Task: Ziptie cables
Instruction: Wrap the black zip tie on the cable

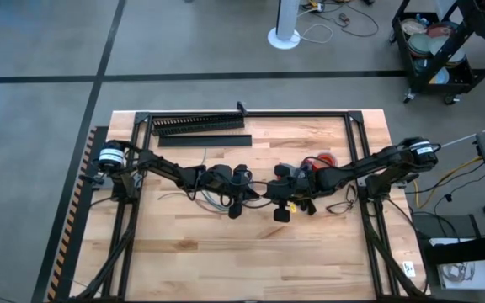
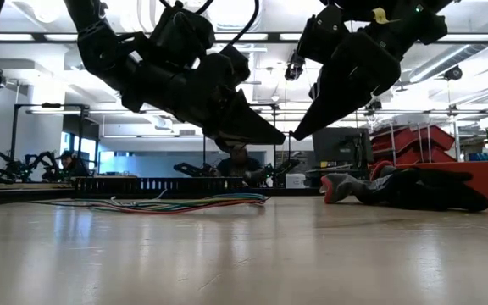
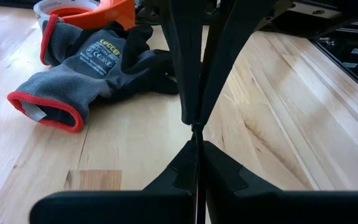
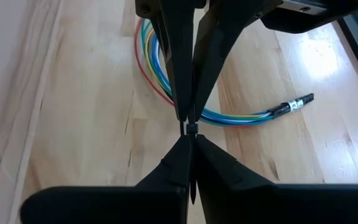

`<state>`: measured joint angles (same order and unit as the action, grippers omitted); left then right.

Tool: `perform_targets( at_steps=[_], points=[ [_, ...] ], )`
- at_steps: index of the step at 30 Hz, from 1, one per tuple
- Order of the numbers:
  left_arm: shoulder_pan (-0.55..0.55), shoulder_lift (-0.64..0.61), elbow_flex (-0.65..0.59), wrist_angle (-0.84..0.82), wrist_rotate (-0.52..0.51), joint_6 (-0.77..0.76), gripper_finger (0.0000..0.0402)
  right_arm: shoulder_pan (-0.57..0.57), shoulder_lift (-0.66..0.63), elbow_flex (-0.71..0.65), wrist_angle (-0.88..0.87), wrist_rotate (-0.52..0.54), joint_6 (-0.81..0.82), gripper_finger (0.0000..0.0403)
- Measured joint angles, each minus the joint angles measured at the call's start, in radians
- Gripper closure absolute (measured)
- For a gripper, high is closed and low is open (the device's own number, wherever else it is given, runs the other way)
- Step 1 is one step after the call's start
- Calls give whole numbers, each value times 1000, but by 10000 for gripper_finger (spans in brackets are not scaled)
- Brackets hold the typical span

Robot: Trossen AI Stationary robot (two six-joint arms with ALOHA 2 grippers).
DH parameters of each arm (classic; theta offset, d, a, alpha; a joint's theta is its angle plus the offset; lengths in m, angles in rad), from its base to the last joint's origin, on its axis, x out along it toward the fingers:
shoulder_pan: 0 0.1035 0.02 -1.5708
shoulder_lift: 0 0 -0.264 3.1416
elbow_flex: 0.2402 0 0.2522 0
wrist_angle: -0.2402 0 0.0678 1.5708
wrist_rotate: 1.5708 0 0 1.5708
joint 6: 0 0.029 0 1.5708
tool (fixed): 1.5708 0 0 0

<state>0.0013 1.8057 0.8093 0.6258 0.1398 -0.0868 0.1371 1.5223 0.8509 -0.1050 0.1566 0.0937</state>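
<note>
My two grippers meet tip to tip above the table's middle: my left gripper (image 1: pixel 257 195) comes from the left and my right gripper (image 1: pixel 270 199) from the right. Both are shut on one ziptie (image 4: pixel 191 180), a very thin dark strip that runs between the two sets of fingers. In the low view the tips (image 2: pixel 289 135) hang well above the wood. The cables (image 4: pixel 166 81), a loose loop of coloured wires with a dark plug end (image 4: pixel 297 102), lie flat on the table (image 1: pixel 310 252) under my left arm, touched by neither gripper. My left gripper pinches the ziptie's thin strip (image 3: pixel 197 163) between its two shut fingers, which slant down from the table's left and lie along the strip. The ziptie is lifted clear of the table. My right gripper pinches the same ziptie (image 4: pixel 191 186) between its shut fingers, slanting down from the table's right. A small dark knob of the ziptie (image 4: pixel 191 129) shows where the two sets of fingertips meet.
A grey and black glove with a red cuff (image 3: pixel 86 68) and an orange tape roll (image 3: pixel 92 9) lie behind the right gripper. A long black comb-toothed duct (image 1: pixel 196 124) and a flat black strip (image 1: pixel 205 140) lie along the far edge. A black frame (image 1: pixel 356 151) borders the table.
</note>
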Motion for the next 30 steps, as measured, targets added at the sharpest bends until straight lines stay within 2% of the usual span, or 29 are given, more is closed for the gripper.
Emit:
perform_targets(
  at_steps=[11, 15, 23, 30],
  points=[
    [0, 0, 0, 2, 0, 0, 391, 0, 0, 0, 0, 1, -5, 402],
    [0, -9, 0, 1, 1, 0, 362, 0, 2, 0, -2, 1, -3, 403],
    [11, -62, 0, -56, 0, 37, 279, 0, 2, 0, 4, 3, -1, 403],
    [131, -68, 1, -89, -76, -11, 230, 14, 2, -2, -4, 4, 47, 403]
  ],
)
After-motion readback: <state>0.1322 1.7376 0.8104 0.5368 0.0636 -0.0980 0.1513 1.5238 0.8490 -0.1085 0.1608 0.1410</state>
